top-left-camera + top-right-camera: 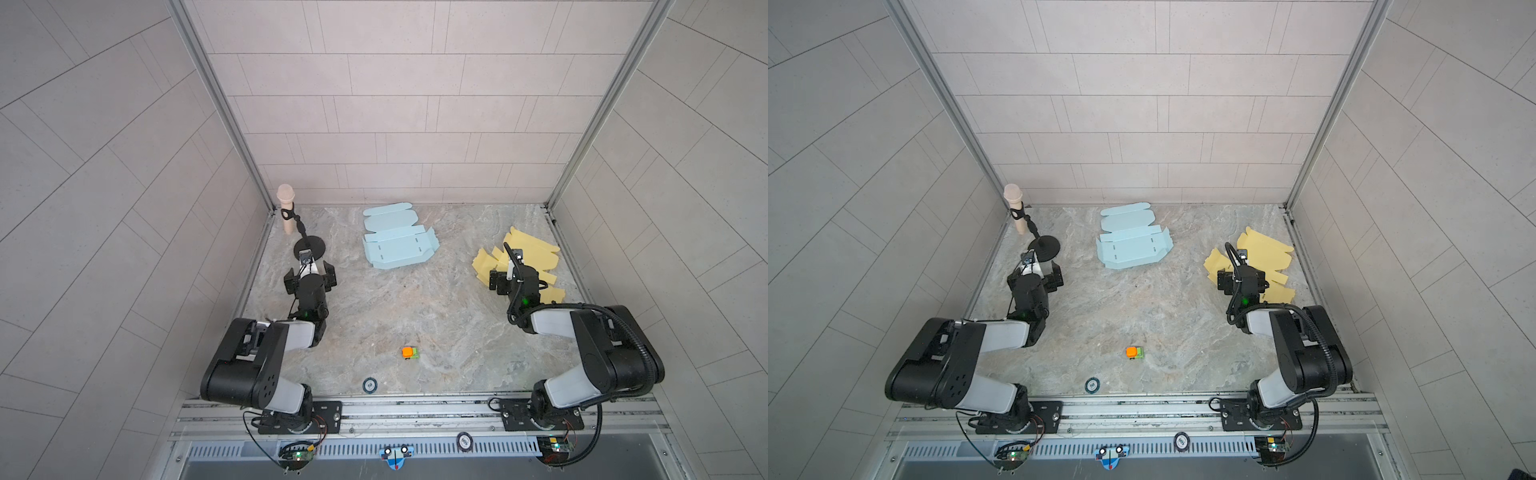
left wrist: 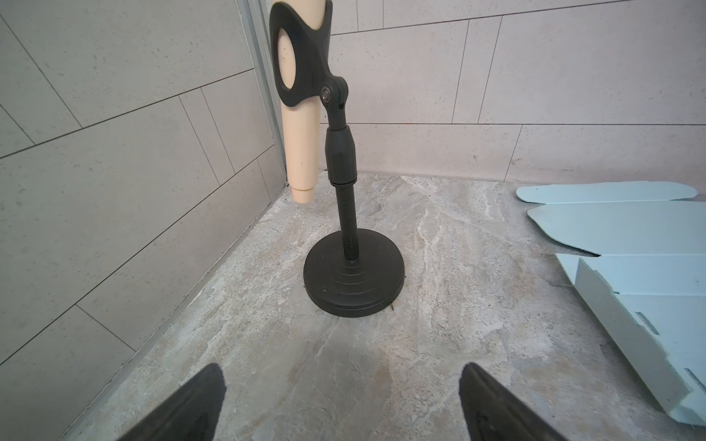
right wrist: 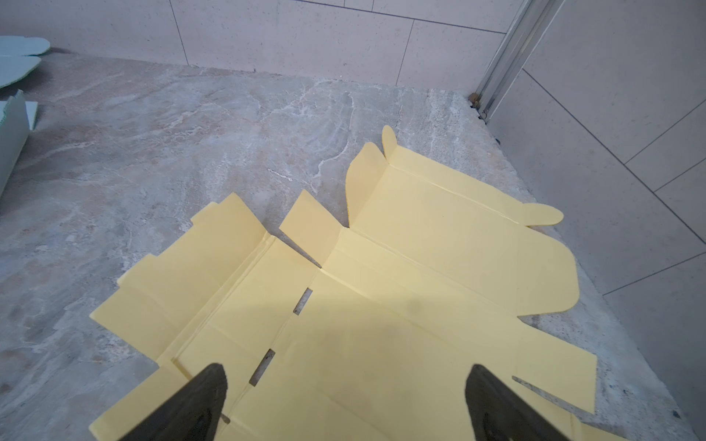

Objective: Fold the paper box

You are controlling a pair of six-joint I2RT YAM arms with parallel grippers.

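I am hovering the right end effector (image 3: pixel 344 382), fingers apart, over the flat yellow paper box (image 3: pixel 420 305); the left end effector (image 2: pixel 340 382), likewise apart, is facing a microphone stand (image 2: pixel 353 275).

Nothing legible anywhere. The round badge (image 1: pixel 369 385) at the worktop's (image 1: pixel 415 316) near edge and the second badge (image 1: pixel 464 440) on the front frame (image 1: pixel 415 424) carry marks too small to read.

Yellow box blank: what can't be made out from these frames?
- Yellow box blank: middle hidden by the right arm in both top views; near part cut off at the frame edge in the right wrist view.
- Beige microphone: head cut off in the left wrist view.
- Round disc: print too small.
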